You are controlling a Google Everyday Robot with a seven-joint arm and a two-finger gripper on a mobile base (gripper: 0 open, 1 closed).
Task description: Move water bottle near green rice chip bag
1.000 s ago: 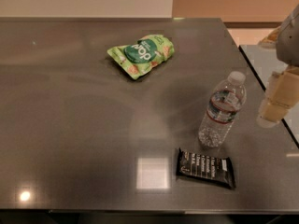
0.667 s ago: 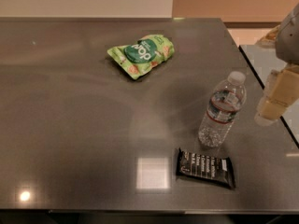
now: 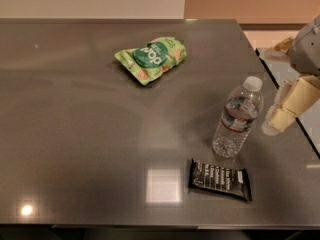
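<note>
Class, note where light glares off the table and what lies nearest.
Camera view: a square glare patch lies left of the black bar; a small bright spot shines front left on the table; the gripper hangs right of the water bottle.

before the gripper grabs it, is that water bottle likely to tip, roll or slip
The water bottle stands upright, tall and narrow, so a push near its white cap would probably tip it; on its side it could roll. Its clear plastic on the glossy table may slide easily. The gripper hangs at the view's right, not touching it.
</note>
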